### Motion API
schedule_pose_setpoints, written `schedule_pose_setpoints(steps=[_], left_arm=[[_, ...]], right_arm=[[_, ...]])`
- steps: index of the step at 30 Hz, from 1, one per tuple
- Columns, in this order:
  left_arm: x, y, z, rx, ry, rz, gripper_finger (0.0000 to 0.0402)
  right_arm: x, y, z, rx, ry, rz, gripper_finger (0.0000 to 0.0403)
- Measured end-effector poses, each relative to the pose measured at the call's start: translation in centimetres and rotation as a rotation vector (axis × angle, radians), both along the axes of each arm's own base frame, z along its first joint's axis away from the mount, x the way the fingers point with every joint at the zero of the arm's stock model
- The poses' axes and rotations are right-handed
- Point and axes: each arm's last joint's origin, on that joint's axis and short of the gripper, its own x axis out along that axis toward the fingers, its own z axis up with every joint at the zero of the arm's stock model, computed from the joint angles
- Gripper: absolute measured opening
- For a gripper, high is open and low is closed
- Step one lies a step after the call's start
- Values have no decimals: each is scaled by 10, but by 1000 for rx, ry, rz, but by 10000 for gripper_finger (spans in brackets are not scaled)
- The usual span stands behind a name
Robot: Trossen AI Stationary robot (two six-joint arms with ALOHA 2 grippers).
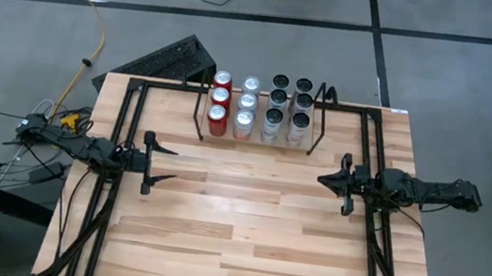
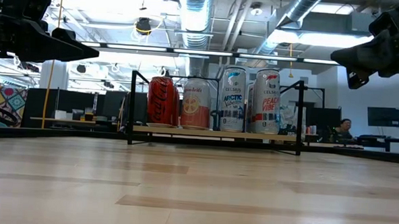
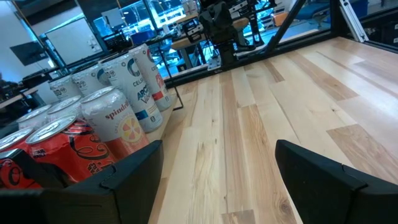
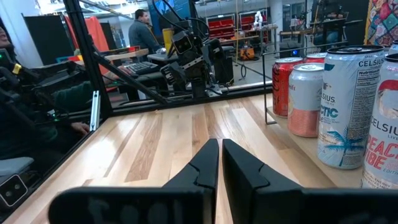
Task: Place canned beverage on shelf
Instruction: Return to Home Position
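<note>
As every can in view stands inside the shelf [image 2: 131, 109] at the far edge of the counter [image 1: 244, 224], the stocking looks finished. No can shows on the bare wood or in either tool. What seems left is only for the arms to park.

Four rows fill the shelf, running front to back. On the left tool's side are the red cans [image 1: 218, 120], with the pink-white cans [image 1: 243, 125] next to them. Then come the blue-white cans [image 2: 232, 100], and the white-pink cans [image 2: 266, 101] are on the right tool's side. The red and pink-white rows are three deep. The other two look three deep too, though their exact count is hard to read.

The left tool [image 1: 164, 164] hangs above the counter's left side, well apart from the shelf, fingers spread wide and holding nothing. The right tool [image 1: 324, 179] hangs above the right side, about level with it, fingers pressed together and also empty.
</note>
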Motion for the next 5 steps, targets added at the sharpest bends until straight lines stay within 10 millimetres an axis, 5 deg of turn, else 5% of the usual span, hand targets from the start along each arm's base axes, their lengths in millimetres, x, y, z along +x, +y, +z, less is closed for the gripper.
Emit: schedule_pose_setpoints(steps=[5], left_arm=[[0,0,0,0,0,0,297]], right_arm=[[0,0,0,0,0,0,49]])
